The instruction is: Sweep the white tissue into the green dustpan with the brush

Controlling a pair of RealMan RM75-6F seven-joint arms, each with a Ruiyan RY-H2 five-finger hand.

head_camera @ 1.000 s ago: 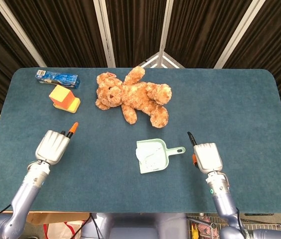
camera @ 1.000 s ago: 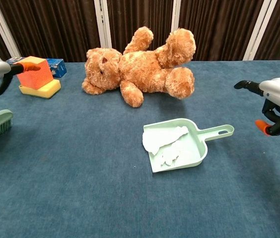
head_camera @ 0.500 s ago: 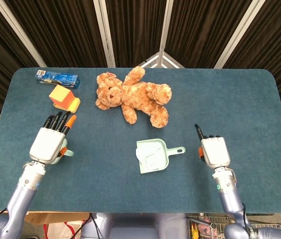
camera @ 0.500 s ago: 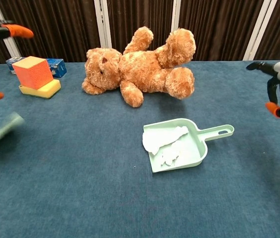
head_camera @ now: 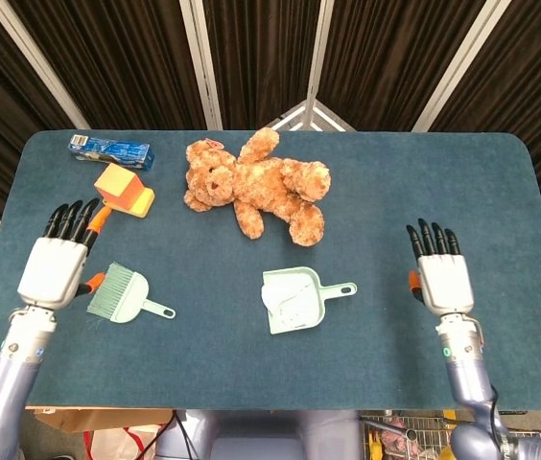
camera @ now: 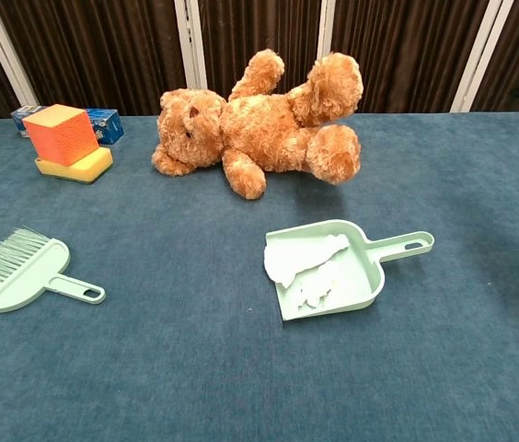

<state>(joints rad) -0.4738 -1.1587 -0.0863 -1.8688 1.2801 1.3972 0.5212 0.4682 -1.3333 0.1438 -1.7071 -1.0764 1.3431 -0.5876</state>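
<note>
The green dustpan (head_camera: 294,300) (camera: 333,267) lies near the table's middle, handle toward the right. White tissue (head_camera: 280,297) (camera: 304,260) rests inside it. The pale green brush (head_camera: 122,295) (camera: 18,279) lies flat on the table at the left, bristles to the left, nothing holding it. My left hand (head_camera: 53,264) hovers just left of the brush, fingers spread and empty. My right hand (head_camera: 441,274) is raised at the right, well clear of the dustpan handle, fingers straight and empty. In the chest view only orange fingertips show at the frame edges.
A brown teddy bear (head_camera: 256,187) (camera: 264,120) lies behind the dustpan. An orange and yellow block (head_camera: 124,189) (camera: 64,140) and a blue box (head_camera: 110,149) (camera: 105,124) stand at the back left. The blue table (head_camera: 443,192) has bare cloth on the right.
My left hand let go of the brush, which now lies on the table, and drew back left with fingers spread. My right hand opened and moved right, away from the dustpan.
</note>
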